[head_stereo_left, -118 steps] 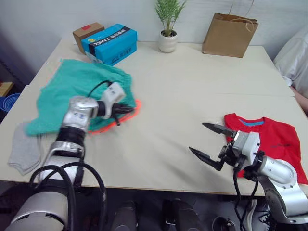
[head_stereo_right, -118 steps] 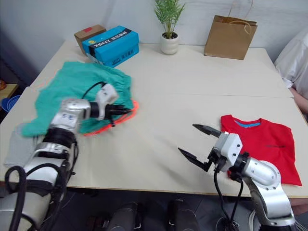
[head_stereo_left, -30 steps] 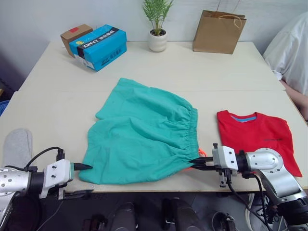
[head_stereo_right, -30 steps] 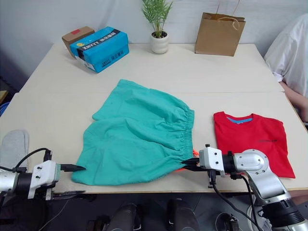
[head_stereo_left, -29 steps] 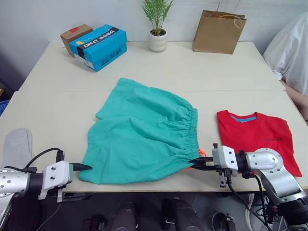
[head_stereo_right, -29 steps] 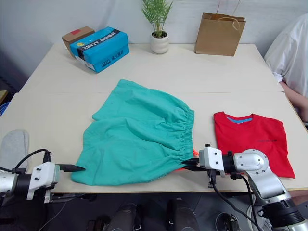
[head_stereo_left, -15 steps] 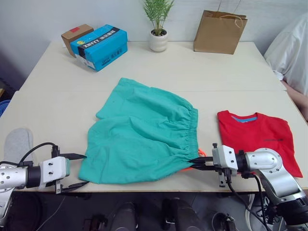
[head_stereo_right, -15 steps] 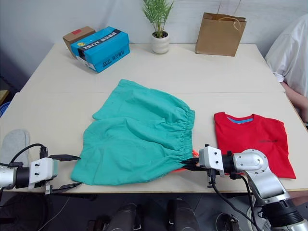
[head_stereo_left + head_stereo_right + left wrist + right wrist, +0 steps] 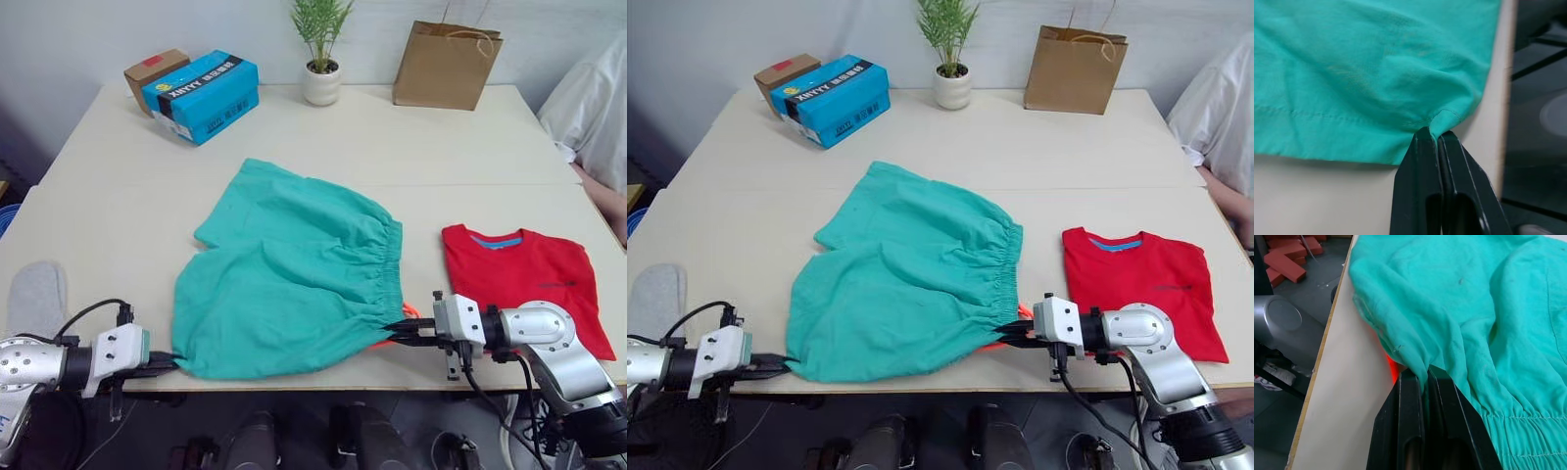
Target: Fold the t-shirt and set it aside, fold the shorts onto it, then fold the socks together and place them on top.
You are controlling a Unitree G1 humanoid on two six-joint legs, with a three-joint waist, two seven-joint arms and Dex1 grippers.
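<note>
The large teal-green fabric shorts [image 9: 292,280] lie mid-worktop [image 9: 118,196], the bright red cotton t-shirt [image 9: 524,274] to their right. A small light grey sock [image 9: 34,297] sits far left; boxes, a plant and a bag stand behind

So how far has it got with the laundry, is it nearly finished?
About a third through, I'd say. The t-shirt already lies folded at the table's right side. In hand: the shorts are spread flat, with the left gripper pinching a hem corner and the right gripper pinching the waistband corner, apparently ready to fold. Left: folding the shorts onto the shirt, then the socks, lying untouched at the far left.
</note>
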